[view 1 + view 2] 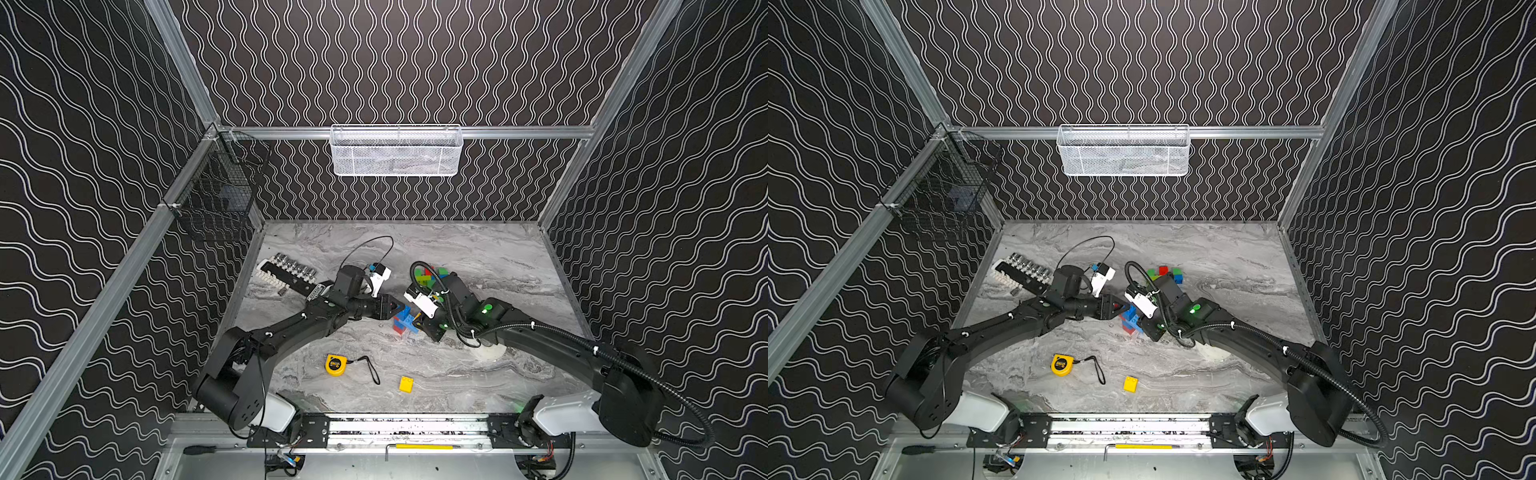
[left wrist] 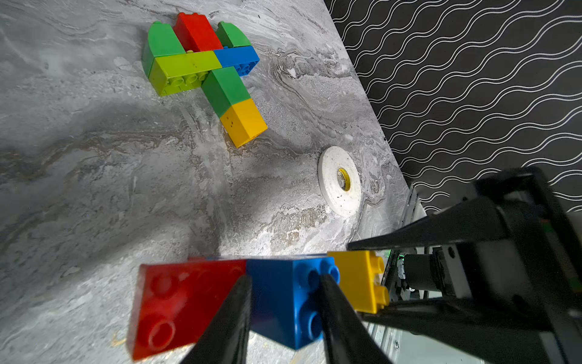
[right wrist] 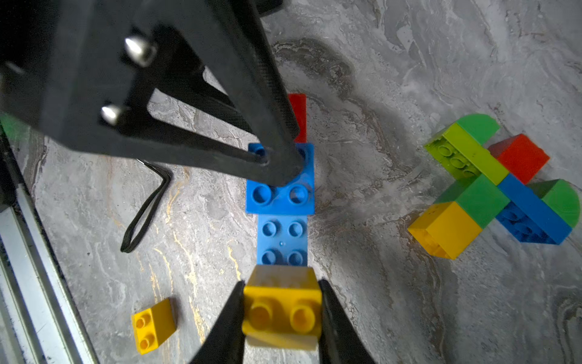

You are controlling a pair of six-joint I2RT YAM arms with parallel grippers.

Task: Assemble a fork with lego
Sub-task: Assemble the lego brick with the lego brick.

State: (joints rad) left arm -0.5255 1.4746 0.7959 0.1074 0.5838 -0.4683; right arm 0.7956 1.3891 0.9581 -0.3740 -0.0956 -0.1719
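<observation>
Left tool (image 2: 283, 280) pinches the blue square brick (image 2: 283, 302), its two fingers closed on opposite sides. That brick adjoins one end of the blue oblong brick (image 3: 282, 242). Right tool (image 3: 282, 302) pinches a yellow brick (image 3: 282, 312) at the oblong brick's other end, where the two appear to touch. A red brick (image 3: 299, 116) shows beyond the square brick, on the side away from the oblong brick.

Under all of this lies the marble-patterned desk (image 1: 457, 257). A joined cluster of bricks (image 3: 472, 189), green, lime, red, blue and yellow, rests on the desk well apart from the oblong brick, toward the back wall. A white tape roll (image 2: 340, 181) lies flat near the oblong brick, beneath the right arm. The yellow tape measure (image 1: 336, 365) sits well apart from the oblong brick, toward the arms' bases. A loose yellow brick (image 1: 406, 384) lies on that same side, studs up.
</observation>
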